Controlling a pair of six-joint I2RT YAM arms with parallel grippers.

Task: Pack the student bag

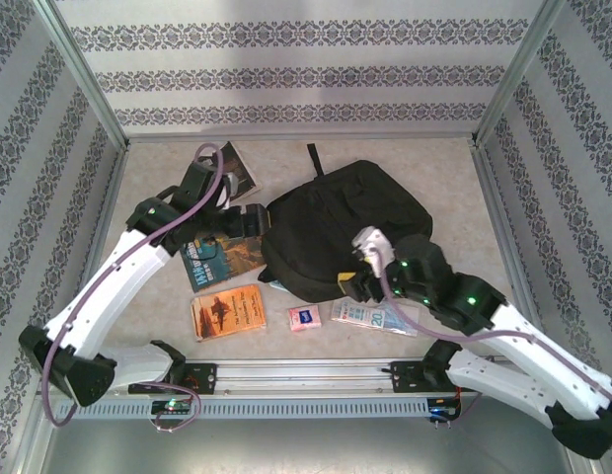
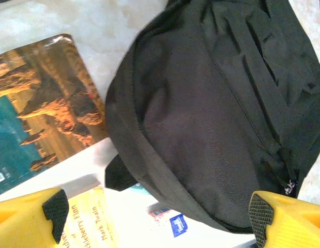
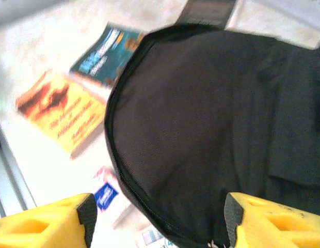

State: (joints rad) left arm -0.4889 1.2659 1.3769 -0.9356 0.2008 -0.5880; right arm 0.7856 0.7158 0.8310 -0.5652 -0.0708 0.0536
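The student bag [image 1: 336,232] is a large black fabric backpack lying flat mid-table, its strap pointing to the far side. My left gripper [image 1: 249,219] hovers at the bag's left edge. In the left wrist view its gripper [image 2: 158,212] is open, with the yellow fingers spread over the bag [image 2: 211,113] and nothing between them. My right gripper [image 1: 360,281] is at the bag's near edge. In the right wrist view it [image 3: 160,214] stands open above the bag [image 3: 211,119] and its zipper seam, holding nothing.
A teal book [image 1: 219,259] and an orange book [image 1: 227,311] lie left of the bag, and a third book [image 1: 239,168] lies farther back. A small tissue pack [image 1: 304,317] and a clear plastic packet lie near the front rail [image 1: 306,373].
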